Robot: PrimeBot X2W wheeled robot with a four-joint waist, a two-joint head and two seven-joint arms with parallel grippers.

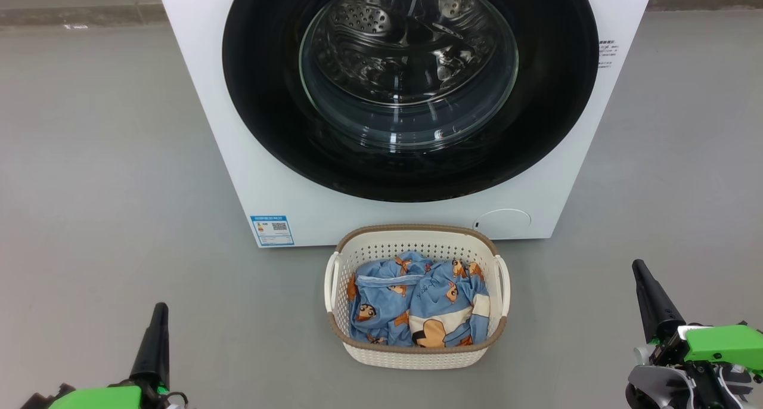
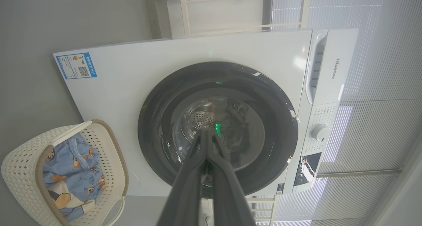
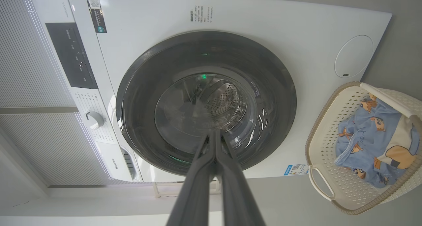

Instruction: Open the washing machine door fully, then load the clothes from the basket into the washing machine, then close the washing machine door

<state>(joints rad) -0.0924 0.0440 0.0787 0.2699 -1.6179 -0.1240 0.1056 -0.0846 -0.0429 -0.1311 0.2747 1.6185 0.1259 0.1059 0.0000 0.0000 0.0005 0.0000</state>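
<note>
The white washing machine (image 1: 197, 99) stands ahead with its round glossy black door (image 1: 256, 117) closed flat against the front; the steel drum shows through the glass window. On the floor just in front sits the cream basket (image 1: 417, 356), holding the light blue printed clothes (image 1: 417, 304). My left gripper (image 1: 160, 309) is shut at the lower left, well left of the basket, holding nothing. At the lower right my right gripper (image 1: 639, 267) is shut and empty too. Both wrist views look at the door (image 2: 263, 87) (image 3: 263, 71) past closed fingertips (image 2: 206, 133) (image 3: 214, 133), with the basket (image 2: 19, 166) (image 3: 319, 133) off to one side.
Bare grey floor (image 1: 107, 188) lies on both sides of the machine and basket. A blue label sticker (image 1: 272, 230) marks the machine's lower left corner, and a round filter cover (image 1: 503, 223) its lower right. A control panel with a dial (image 2: 320, 132) runs along the machine's top.
</note>
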